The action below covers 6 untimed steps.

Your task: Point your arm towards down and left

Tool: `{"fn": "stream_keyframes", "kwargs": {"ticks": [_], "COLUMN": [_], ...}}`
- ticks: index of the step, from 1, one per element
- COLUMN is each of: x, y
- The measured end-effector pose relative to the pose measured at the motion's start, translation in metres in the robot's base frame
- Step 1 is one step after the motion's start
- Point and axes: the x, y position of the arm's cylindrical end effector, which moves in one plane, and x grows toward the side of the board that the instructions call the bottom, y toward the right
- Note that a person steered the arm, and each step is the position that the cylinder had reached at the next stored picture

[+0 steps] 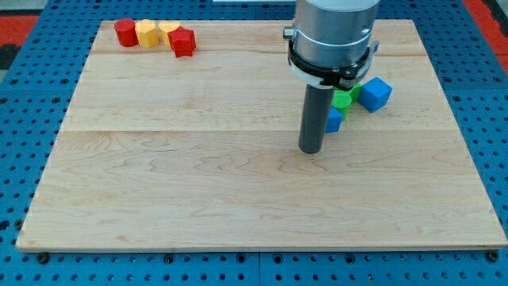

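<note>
No pincer fitted; state cannot be told. My tip [310, 150] set on bench [198, 206], just left of blue block [334, 120]. Down-left path clear; risk: rod dragging green block [342, 98] if swung rightward.

Grey arm ending in a dark rod

A pale grey cylindrical housing, ringed below by a black clamp band, carries a straight, dark, matte rod down to my tip [310, 150].

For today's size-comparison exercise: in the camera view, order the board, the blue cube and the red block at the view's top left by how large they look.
1. Board, by far the largest.
2. Blue cube and the red block: they look about alike, so no ranking between them.
</note>
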Motion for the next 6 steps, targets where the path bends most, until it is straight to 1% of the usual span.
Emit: {"fn": "stream_keyframes", "kwargs": {"ticks": [1, 2, 3, 4, 5, 6], "x": [-0.015, -0.03, -0.019, -0.002, -0.002, -0.002], "y": [0.067, 0.11, 0.14, 0.093, 0.061, 0.061]}}
